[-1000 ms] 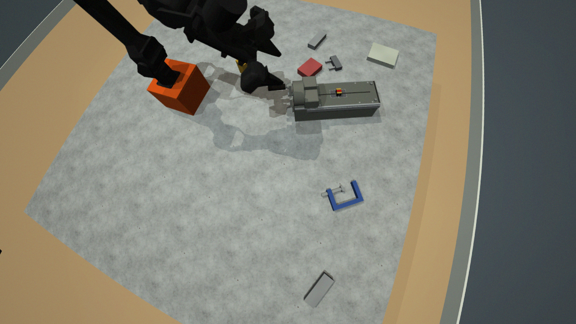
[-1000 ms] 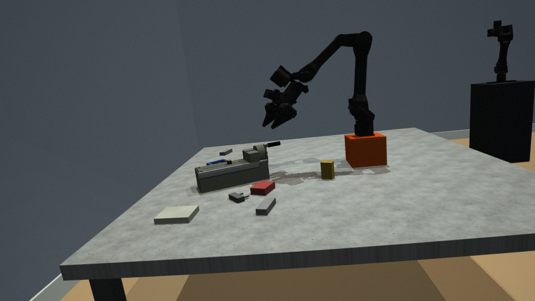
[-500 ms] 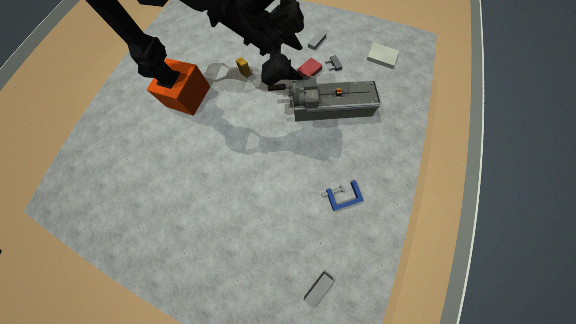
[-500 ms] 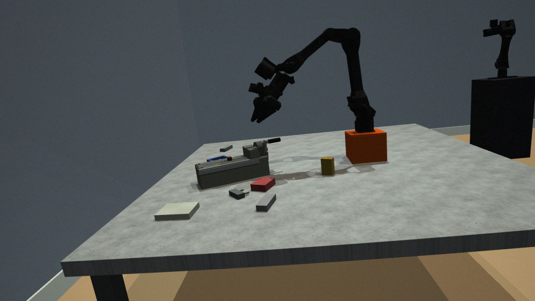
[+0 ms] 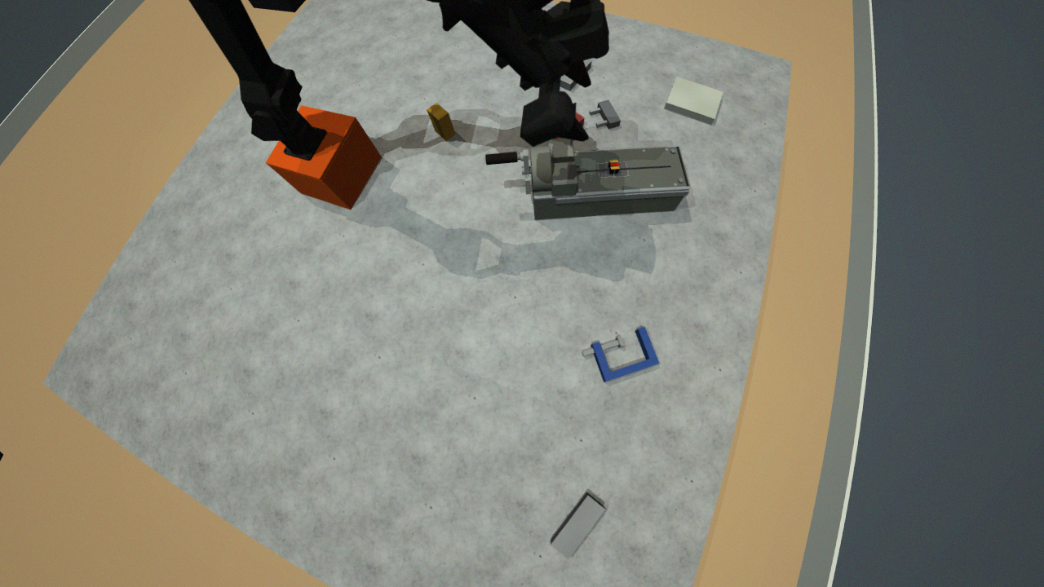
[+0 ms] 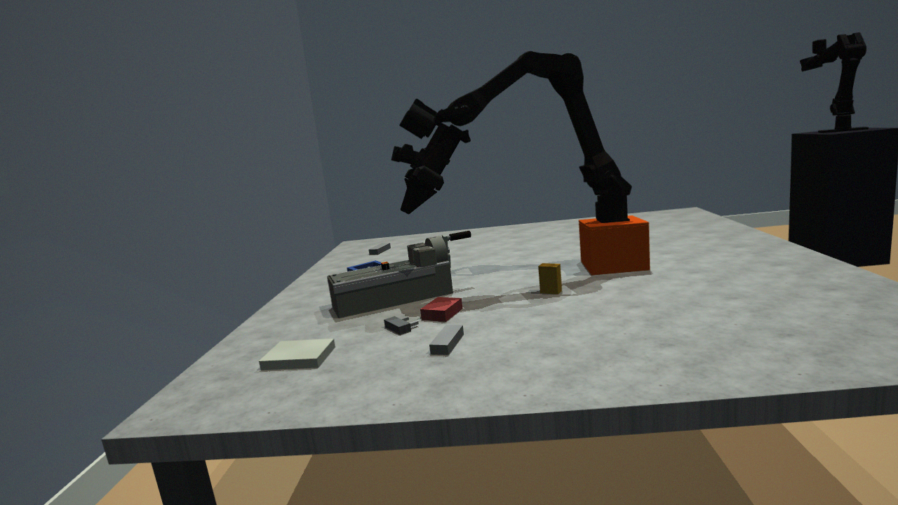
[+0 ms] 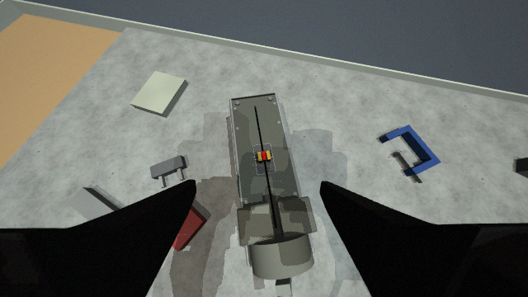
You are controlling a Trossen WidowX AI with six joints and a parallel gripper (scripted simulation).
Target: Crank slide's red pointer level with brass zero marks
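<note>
Grey table (image 5: 438, 438) (image 6: 596, 351) (image 7: 351, 91): handle (image 5: 501, 157) (image 6: 460, 235) below the hand (image 5: 586, 111) (image 6: 405, 210) (image 7: 260, 186), offset toward the orange block's (image 5: 335, 153) (image 6: 615, 247) edge, long axis that way. Hand wide, empty. Pointer (image 5: 613, 165) (image 7: 264, 155) looks level; leave handle alone.

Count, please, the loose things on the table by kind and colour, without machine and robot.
Grey bars: 2
Grey two-pin plug: 1
Red block: 1
Yellow block: 1
Pale green slab: 1
Blue C-clamp: 1
Total: 7
</note>
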